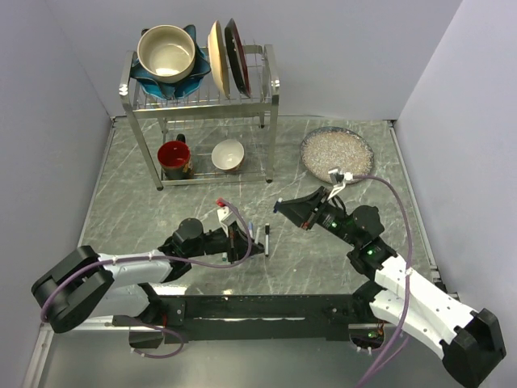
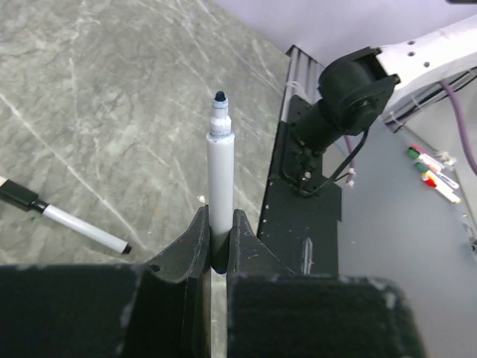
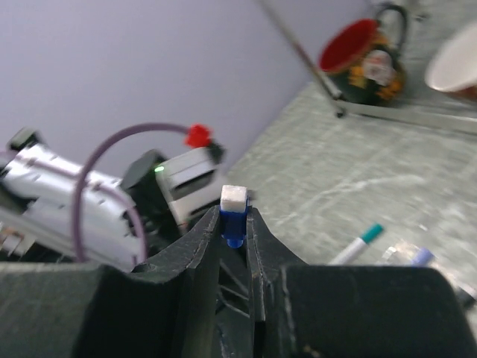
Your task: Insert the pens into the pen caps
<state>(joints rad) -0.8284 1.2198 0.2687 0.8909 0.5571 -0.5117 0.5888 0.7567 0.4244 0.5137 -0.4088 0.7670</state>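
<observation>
Left gripper (image 2: 218, 227) pinches a slim white pen (image 2: 220, 164) (dark felt tip outward) above the veined marble table (image 2: 89, 89); right gripper (image 3: 234, 230) clamps a stubby blue cap (image 3: 233, 218), white-ended.

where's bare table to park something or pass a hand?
Free grey marbled table: left strip between the metal dish rack's leg and the left wall; near-centre patch beyond the black mounting bar. Crowded: mid-table, where the left gripper grips a white-barrelled pen, a loose white pen lies beside it, and the right gripper holds a blue cap. Round glass dish fills back right.
</observation>
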